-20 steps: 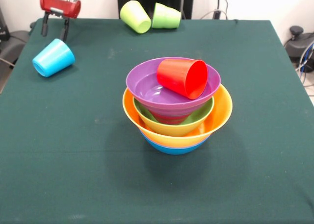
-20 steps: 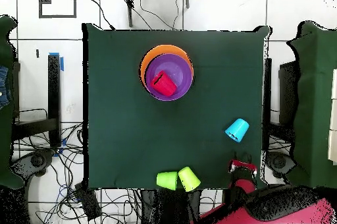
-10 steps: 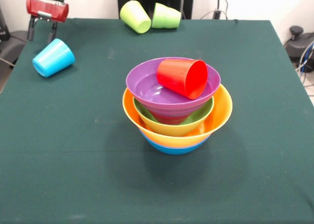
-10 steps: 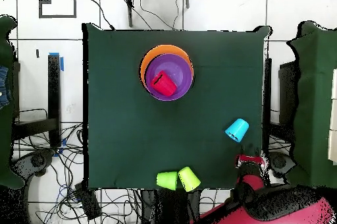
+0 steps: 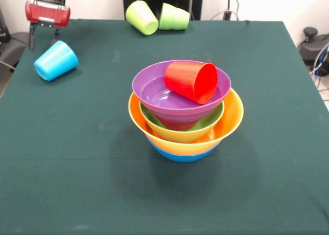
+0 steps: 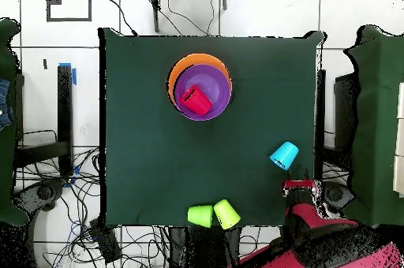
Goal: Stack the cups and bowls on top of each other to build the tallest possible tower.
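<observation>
Tower (image 5: 185, 127) at mid-table: blue bowl (image 5: 180, 155) at the base, then orange (image 5: 234, 119), green (image 5: 208, 123) and purple (image 5: 149, 86), with a red rim just showing under the purple one. A red cup (image 5: 191, 80) lies on its side in the top bowl, mouth toward 4 o'clock in the front view. Seen from the front, my gripper (image 5: 42, 37) hangs at the table's 10 o'clock corner, fingers (image 5: 33, 37) spread and holding nothing, just behind the blue cup (image 5: 55, 60), which lies tipped over with its mouth toward 2 o'clock. The yellow-green cup (image 5: 142, 17) and green cup (image 5: 174, 17) lie on their sides, touching, at the far edge near 12 o'clock. From overhead, the gripper (image 6: 298, 188) sits at about 5 o'clock of the blue cup (image 6: 284, 154), right at the table (image 6: 142, 123) edge, well apart from the tower (image 6: 201, 87).

I judge the step in hand to be fetching the blue cup. The next move calls for coming down over it with the fingers either side of its wall, closing, then carrying it across to the tower. A cup lying flat will roll if nudged, so the approach wants to be square. The red cup is not seated upright, so anything set on it looks likely to slide
</observation>
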Tool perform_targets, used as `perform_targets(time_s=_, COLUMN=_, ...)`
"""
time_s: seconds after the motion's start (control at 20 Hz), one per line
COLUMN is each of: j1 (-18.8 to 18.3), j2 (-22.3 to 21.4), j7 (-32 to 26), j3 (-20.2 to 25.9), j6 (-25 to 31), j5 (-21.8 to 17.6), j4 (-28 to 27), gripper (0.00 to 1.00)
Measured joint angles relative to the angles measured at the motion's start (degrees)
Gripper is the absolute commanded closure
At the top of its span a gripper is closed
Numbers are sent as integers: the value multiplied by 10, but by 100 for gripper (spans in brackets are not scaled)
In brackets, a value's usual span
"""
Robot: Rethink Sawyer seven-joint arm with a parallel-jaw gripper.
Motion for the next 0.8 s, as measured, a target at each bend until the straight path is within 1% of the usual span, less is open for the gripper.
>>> perform_targets(time_s=0.25, j1=-4, j2=-16, j7=0, j3=19, j6=30, j5=-5, j4=-1, gripper=0)
perform_targets(time_s=0.4, j1=-6, j2=-22, j7=0, j3=21, j6=41, j5=-5, j4=-1, gripper=0)
perform_targets(time_s=0.6, j1=-6, j2=-23, j7=0, j3=14, j6=44, j5=17, j4=0, gripper=0)
perform_targets(time_s=0.65, j1=-6, j2=-18, j7=0, j3=5, j6=44, j5=42, j4=2, gripper=0)
perform_targets(time_s=0.75, j1=-6, j2=-15, j7=0, j3=-1, j6=44, j5=61, j4=4, gripper=0)
perform_targets(time_s=0.8, j1=-6, j2=-12, j7=0, j3=-7, j6=44, j5=79, j4=6, gripper=0)
